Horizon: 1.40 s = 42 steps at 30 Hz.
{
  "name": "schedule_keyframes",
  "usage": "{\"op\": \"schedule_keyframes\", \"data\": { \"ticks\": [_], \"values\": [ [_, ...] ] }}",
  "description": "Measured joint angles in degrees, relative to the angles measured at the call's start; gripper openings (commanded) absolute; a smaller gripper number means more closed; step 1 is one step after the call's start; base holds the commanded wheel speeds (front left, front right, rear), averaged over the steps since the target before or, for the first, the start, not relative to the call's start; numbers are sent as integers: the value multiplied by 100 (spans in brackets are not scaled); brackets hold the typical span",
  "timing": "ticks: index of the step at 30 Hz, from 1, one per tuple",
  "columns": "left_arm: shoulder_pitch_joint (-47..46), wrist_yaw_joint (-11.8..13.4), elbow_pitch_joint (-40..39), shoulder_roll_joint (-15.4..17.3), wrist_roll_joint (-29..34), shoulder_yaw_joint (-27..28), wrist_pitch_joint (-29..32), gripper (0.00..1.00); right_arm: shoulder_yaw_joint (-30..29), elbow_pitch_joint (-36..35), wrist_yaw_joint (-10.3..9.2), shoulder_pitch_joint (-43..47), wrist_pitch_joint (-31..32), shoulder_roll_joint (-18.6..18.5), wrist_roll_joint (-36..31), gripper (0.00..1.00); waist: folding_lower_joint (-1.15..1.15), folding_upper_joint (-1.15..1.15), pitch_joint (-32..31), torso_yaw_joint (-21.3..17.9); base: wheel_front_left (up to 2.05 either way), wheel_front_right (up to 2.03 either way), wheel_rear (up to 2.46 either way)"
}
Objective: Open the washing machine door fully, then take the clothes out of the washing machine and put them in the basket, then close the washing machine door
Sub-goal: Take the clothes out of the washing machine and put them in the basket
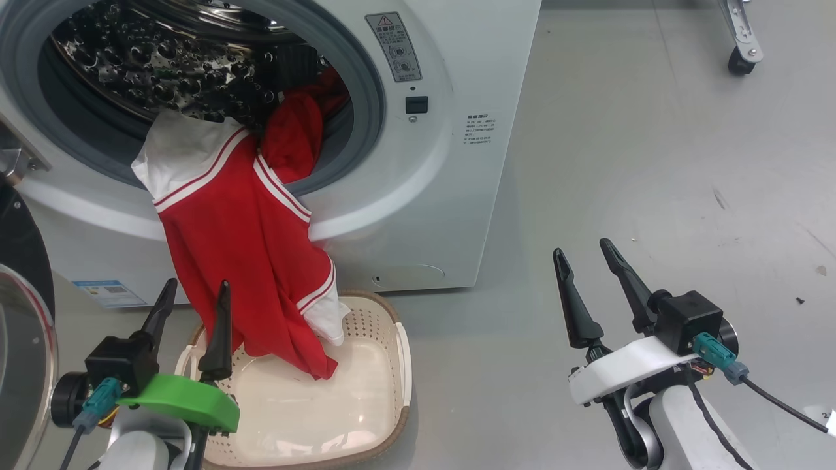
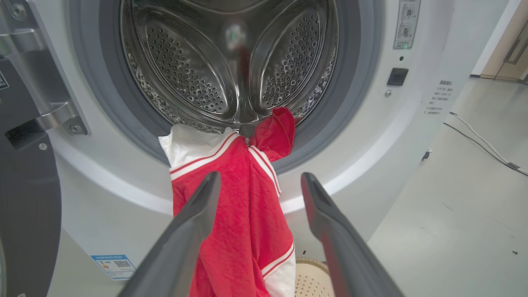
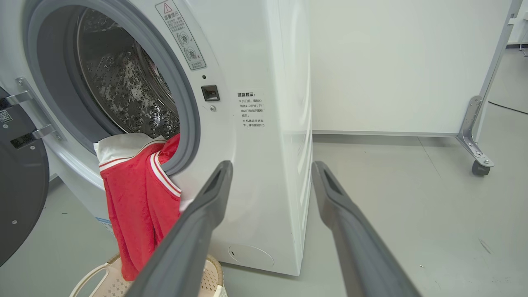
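Dangling clothes (image 1: 241, 248) ahead of left tool (image 1: 198, 283)

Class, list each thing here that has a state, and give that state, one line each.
washing machine door: swung open, leftward.
clothes: draped out of the washing machine, hanging into the basket.
basket: upright, holding the clothes' lower end.
left gripper: fingers open, holding nothing.
right gripper: fingers open, holding nothing.

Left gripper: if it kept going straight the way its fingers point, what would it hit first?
Most likely the clothes hanging from the washing machine's opening: the left gripper's open fingers frame that red fabric. How far off is unclear.
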Motion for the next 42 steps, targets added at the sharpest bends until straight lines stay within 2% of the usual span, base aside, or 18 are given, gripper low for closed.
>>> {"op": "schedule_keyframes", "data": {
  "ticks": [15, 29, 42],
  "values": [
    [84, 0, -156, -29, 58, 93, 0, 100, 13, -45, -1, -1, 0, 0, 2, 100, 0, 0, 92, -29, 0, 0, 0],
    [53, 0, -235, 102, 132, 114, 3, 100, 110, -207, -12, -28, 0, 0, 2, 100, 0, 0, 608, -129, 0, 0, 0],
    [-930, 1, -147, 405, 53, 355, 616, 100, 261, -446, -97, -320, 0, 1, 1, 100, 0, 0, 1431, -441, 0, 0, 0]
  ]
}}
